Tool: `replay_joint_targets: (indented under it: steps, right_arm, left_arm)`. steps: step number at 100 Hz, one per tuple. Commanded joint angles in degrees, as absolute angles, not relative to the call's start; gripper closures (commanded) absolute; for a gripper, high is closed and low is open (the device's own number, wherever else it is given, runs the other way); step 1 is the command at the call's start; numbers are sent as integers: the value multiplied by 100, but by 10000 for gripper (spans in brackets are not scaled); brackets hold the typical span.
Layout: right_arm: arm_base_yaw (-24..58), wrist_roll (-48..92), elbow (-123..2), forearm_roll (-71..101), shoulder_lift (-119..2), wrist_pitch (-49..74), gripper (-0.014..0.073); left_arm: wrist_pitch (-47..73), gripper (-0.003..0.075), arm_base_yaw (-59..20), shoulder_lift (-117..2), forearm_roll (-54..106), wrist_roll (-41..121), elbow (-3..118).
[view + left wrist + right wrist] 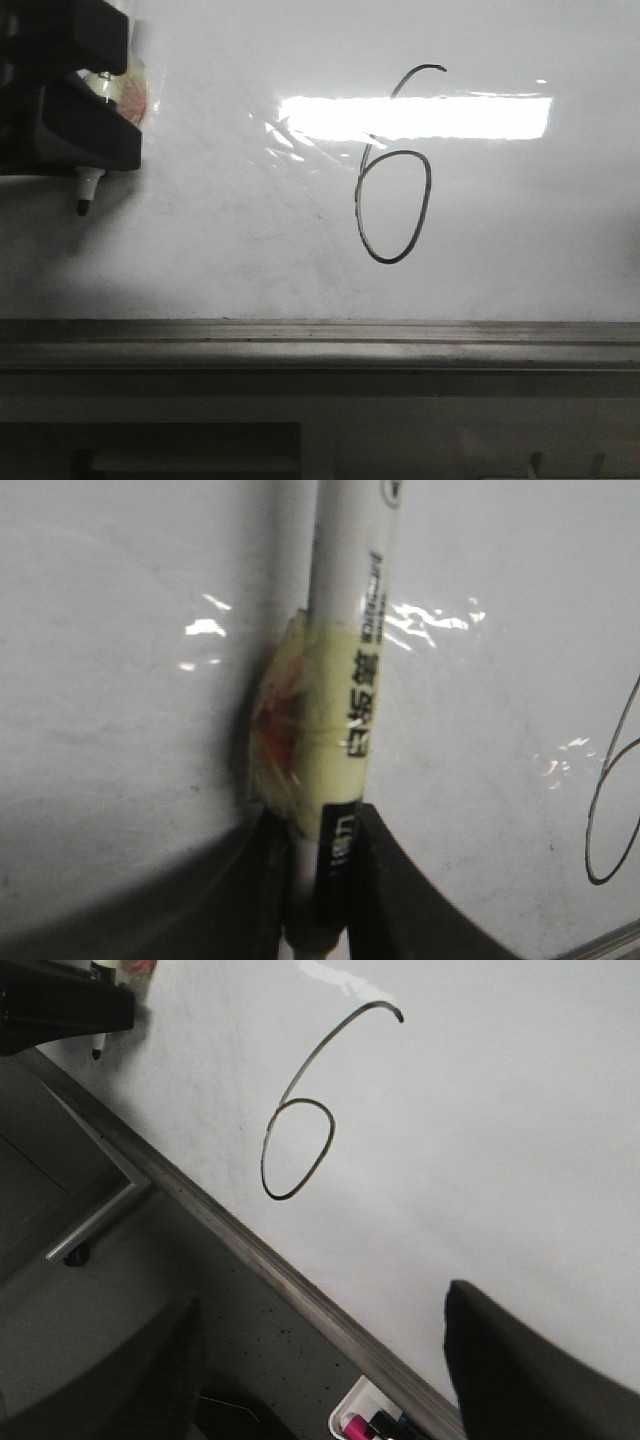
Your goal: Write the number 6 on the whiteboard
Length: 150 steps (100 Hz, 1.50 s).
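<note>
Here, the left gripper [92, 130] clamps a marker [88, 188] well clear of the finished number 6 [392, 170]; the whiteboard [520, 230] digit is unobstructed; the right gripper [330, 1360] gapes empty.

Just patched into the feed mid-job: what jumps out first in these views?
The black hand-drawn number 6 stands out near the middle of the whiteboard, its upper tail crossing a bright glare strip. At the front view's upper left, the left gripper holds a taped marker, its tip pointing down, well left of the digit. The right gripper is open, empty.
</note>
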<state>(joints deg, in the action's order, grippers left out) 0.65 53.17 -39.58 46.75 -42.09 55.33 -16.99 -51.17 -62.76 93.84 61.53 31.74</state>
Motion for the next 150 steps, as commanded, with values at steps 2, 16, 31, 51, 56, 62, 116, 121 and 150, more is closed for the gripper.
replay_joint_targets:
  steps: [2, 16, 31, 51, 56, 62, 116, 121, 150]
  right_arm:
    - [23, 5313, -4097, 4946, -4194, 5298, 148]
    - [23, 5313, -4097, 4946, -4194, 5274, 148]
    - [23, 5313, -4097, 4946, -4194, 5263, 148]
    - [23, 5313, -4097, 4946, -4194, 5263, 148]
    - [23, 5313, -4097, 4946, -4194, 5263, 148]
    - [23, 5313, -4097, 4946, -4194, 5263, 148]
    - [23, 5363, -4108, 6524, -4089, 4000, 190]
    - [23, 5422, -4108, 6699, -4076, 3834, 263]
    - [23, 6705, -3609, 7034, -3021, 3643, 645]
  left_arm:
    - [-1806, 740, -5105, -6291, 9311, 6083, 3383]
    - [-1806, 737, -5105, -6291, 9311, 6083, 3383]
    - [-1796, 602, -5105, -6291, 9261, 6083, 3383]
    - [-1838, 214, -5105, -6271, 9252, 6083, 3383]
    - [-1903, 162, -5105, -6256, 9249, 6122, 3383]
    - [-1925, 151, -5105, -6158, 9249, 6274, 3383]
    - [-2527, 174, -5105, -3748, 9293, 8731, 3372]
    - [-2527, 223, -5105, -3556, 9320, 8914, 3372]
    - [-2416, 740, -5105, -2688, 10345, 10051, 3155]
